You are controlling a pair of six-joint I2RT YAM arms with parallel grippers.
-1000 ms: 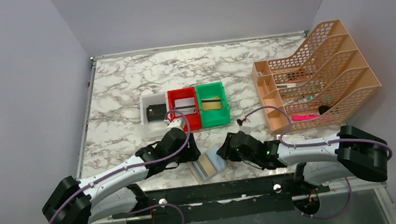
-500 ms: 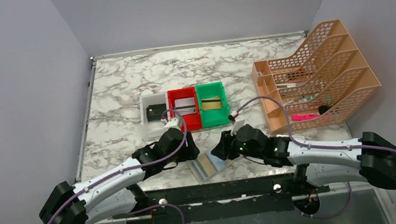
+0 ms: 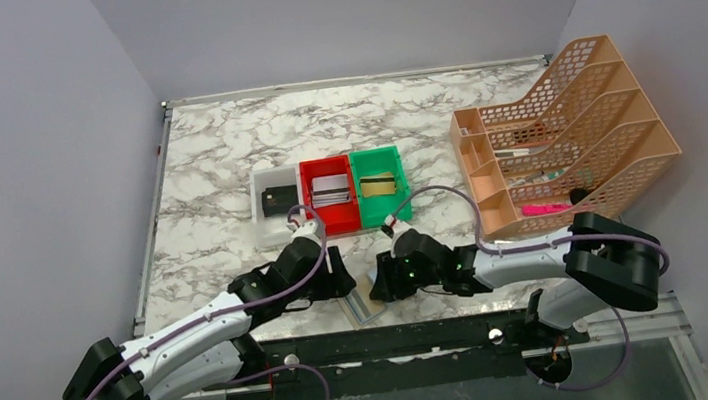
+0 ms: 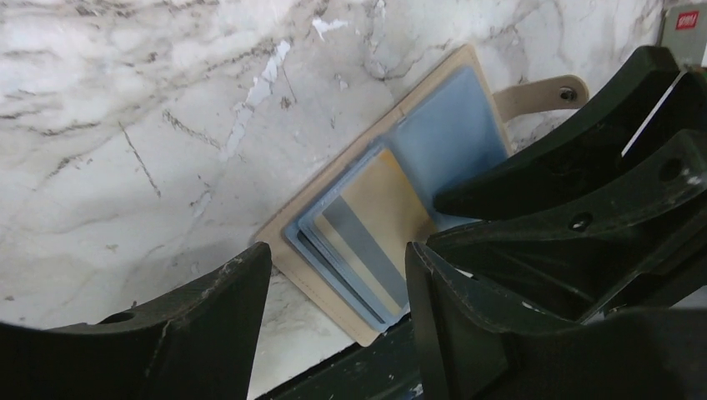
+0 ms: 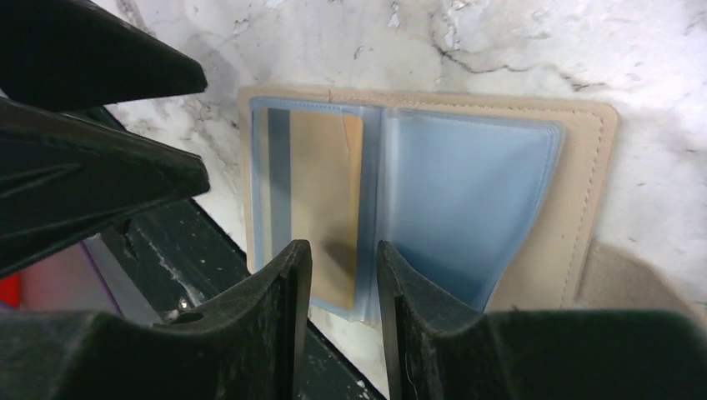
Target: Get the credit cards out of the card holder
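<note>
The tan card holder [image 5: 588, 192] lies open on the marble at the table's near edge, its snap tab [image 4: 538, 92] to one side. It also shows in the left wrist view [image 4: 283, 242]; in the top view only about half [image 3: 356, 306] shows. Bluish sleeves [image 5: 475, 200] fill it. One sleeve holds a gold credit card [image 5: 321, 192] with a grey stripe, also seen in the left wrist view [image 4: 375, 225]. My right gripper [image 5: 343, 283] hovers over the sleeves' near edge with a narrow gap, holding nothing. My left gripper [image 4: 333, 283] is open just left of the holder, above its corner.
White [image 3: 275, 204], red [image 3: 329, 193] and green [image 3: 381, 185] bins stand behind the grippers, with cards in the red and green ones. An orange file rack [image 3: 564, 136] stands at the right. The black front rail [image 5: 167, 275] runs just beside the holder.
My right gripper has moved left and now covers the right part of the holder in the top view. My left gripper has shifted slightly nearer the holder.
</note>
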